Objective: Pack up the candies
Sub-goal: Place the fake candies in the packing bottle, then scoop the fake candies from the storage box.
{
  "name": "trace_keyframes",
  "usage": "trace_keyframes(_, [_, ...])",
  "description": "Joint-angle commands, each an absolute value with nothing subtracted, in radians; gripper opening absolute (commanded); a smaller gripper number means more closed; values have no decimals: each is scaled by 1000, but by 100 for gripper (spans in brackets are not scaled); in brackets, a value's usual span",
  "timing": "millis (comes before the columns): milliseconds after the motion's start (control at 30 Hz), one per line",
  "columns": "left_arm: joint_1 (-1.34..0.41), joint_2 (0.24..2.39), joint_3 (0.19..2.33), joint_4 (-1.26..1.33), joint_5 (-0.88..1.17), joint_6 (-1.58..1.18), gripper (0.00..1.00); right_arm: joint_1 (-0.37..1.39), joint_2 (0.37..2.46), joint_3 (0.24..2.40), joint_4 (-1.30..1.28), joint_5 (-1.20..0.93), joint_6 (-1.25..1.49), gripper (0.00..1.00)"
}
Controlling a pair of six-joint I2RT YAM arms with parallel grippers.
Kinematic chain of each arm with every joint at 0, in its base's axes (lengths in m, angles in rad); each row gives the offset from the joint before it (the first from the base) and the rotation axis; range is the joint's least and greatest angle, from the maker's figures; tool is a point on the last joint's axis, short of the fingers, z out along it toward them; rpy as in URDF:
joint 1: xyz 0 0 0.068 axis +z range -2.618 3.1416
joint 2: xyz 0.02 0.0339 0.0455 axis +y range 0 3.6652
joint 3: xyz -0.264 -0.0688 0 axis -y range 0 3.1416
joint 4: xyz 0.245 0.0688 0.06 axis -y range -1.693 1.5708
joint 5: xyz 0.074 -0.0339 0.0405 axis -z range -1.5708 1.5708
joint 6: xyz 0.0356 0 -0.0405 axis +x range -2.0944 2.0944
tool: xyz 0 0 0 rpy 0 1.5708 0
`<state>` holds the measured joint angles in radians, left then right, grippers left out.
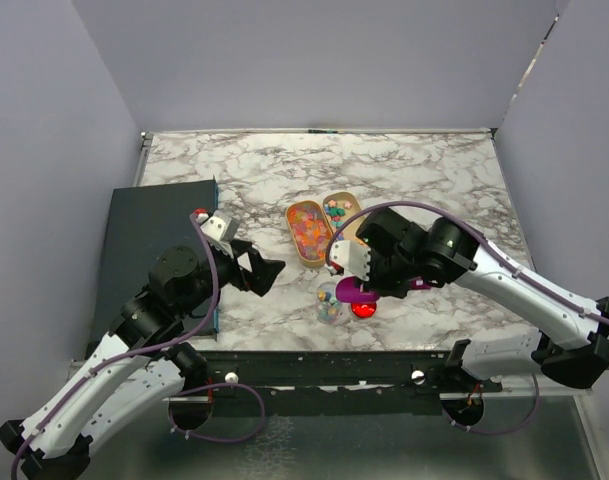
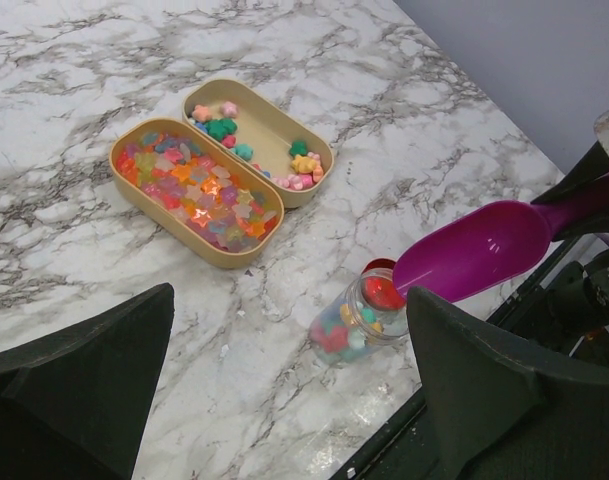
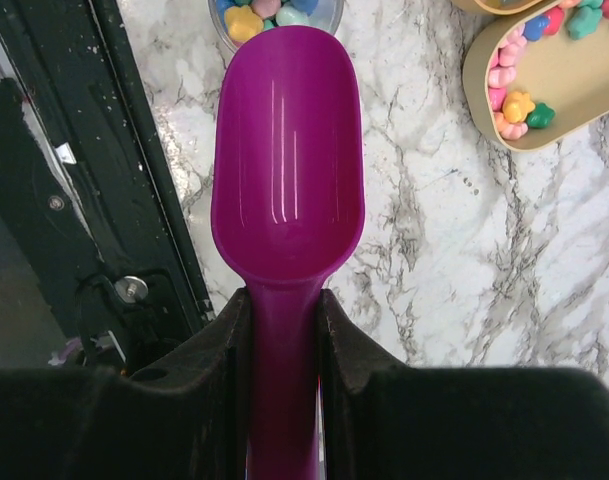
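Pastel candies [image 2: 199, 190] fill one tan oval tray [image 2: 174, 232]; a few more lie in the second tray [image 2: 269, 135] beside it. A small clear jar [image 2: 359, 325] holds some candies and stands open near the table's front edge, also in the top view [image 1: 330, 303]. A red lid [image 1: 363, 309] lies next to it. My right gripper [image 3: 284, 330] is shut on the handle of the purple scoop [image 3: 287, 160]. The scoop is empty, its tip over the jar's mouth [image 3: 274, 15]. My left gripper [image 2: 289, 380] is open and empty, left of the jar.
A dark mat [image 1: 149, 240] lies at the table's left. A black rail [image 1: 324, 365] runs along the front edge just below the jar. The two trays [image 1: 290, 225] sit mid-table behind the jar. White walls enclose the table.
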<state>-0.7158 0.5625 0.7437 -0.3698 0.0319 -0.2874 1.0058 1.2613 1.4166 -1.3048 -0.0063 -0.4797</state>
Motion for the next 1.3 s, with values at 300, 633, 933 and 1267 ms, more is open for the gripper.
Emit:
trace_keyframes(300, [-718, 565, 733, -389, 8, -296, 99, 1051, 1305, 1553, -1312, 174, -368, 1])
trace_keyframes(633, [-717, 575, 736, -397, -31, -298, 99, 1010, 1462, 1747, -1290, 250, -196, 1])
trace_keyframes(933, [-718, 563, 735, -400, -35, -296, 99, 929, 1647, 1914, -1303, 208, -49, 1])
trace_keyframes(1267, [-718, 538, 735, -400, -34, -290, 99, 846, 1806, 1953, -1341, 94, 93, 1])
